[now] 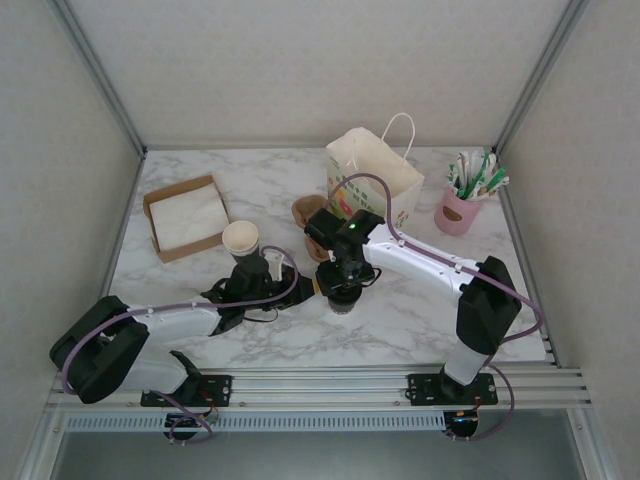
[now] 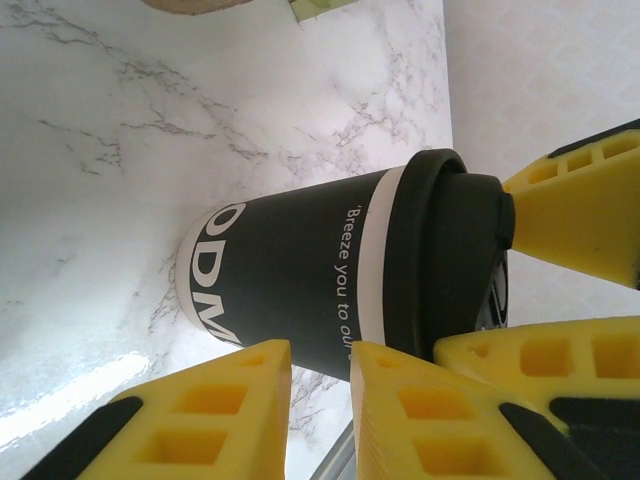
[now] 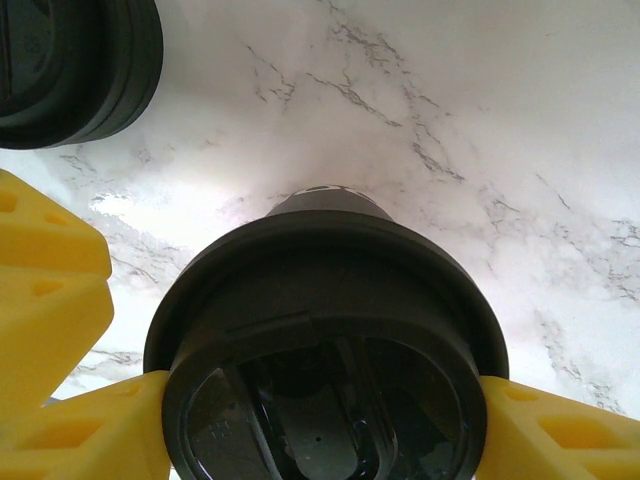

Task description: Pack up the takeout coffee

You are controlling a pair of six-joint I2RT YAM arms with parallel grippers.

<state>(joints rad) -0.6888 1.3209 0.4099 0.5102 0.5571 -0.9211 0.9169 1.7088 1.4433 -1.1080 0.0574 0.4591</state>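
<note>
Gripping takeout coffee [image 2: 300, 270] — right tool [image 3: 320, 412] | left tool [image 2: 322, 368] beside | paper bag [image 1: 375, 180] beyond

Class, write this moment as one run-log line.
takeout coffee: upright on table | right gripper: clamped on its lid | left gripper: beside its wall | paper bag: behind

A white desk [image 1: 400, 325] with grey marble veining stands inside a pale booth, closed in by a plain off-white back wall [image 1: 320, 60] and finely textured side panels [image 1: 50, 180]. Slanting aluminium struts [image 1: 100, 75] join the panels. A ribbed metal rail [image 1: 320, 385] runs along the near edge. Light is soft and even, with a faint sheen on the marble.
</note>
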